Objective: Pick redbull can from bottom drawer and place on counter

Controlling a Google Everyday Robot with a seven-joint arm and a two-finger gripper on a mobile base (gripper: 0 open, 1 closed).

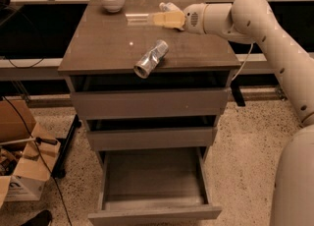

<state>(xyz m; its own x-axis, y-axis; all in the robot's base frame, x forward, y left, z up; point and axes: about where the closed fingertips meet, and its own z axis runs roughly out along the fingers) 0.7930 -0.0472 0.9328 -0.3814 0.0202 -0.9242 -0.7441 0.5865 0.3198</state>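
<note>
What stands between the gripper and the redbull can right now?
Nothing visible. The redbull can lies on its side near the front edge of the counter; the gripper hovers behind it, bare surface between. The bowl sits off at the back left.

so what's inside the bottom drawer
Only bare grey floor shows in the bottom drawer; its rear, under the middle drawer, is hidden. The redbull can lies on the counter, gripper behind it.
</note>
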